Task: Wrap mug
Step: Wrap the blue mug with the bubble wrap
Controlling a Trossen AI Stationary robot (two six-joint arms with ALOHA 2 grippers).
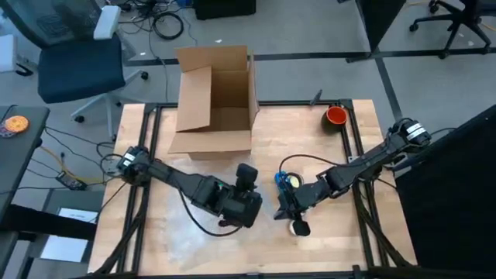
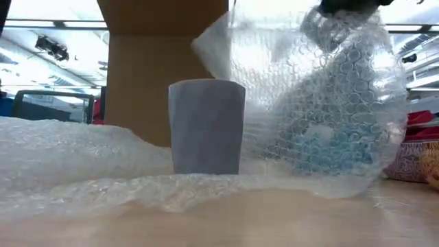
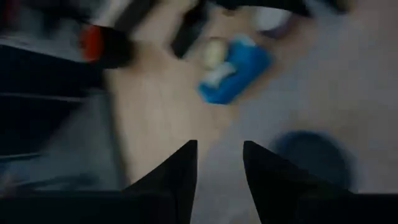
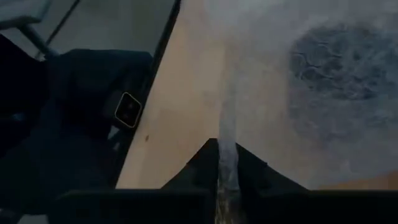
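A: Here's the mug [image 2: 206,127], grey, standing upright on the table [image 1: 310,147] with bubble wrap [image 2: 75,161] bunched around its base.

B: And the right gripper [image 4: 227,163] has its fingers closed on an edge of that wrap. The sheet stands up high beside the mug and folds toward it.

A: Left gripper [image 3: 219,162]?

B: Jaws apart, nothing between them, hovering over the wrap near the table's middle, just beside the right one.

A: Through the lifted sheet I see something blue [image 2: 329,147], blurred.

B: From above there's a blue object [image 1: 285,180] by the right arm; what it is, I can't tell.

A: A cardboard box [image 1: 215,97] stands open at the far edge, and an orange cup [image 1: 335,116] sits in the far right corner.
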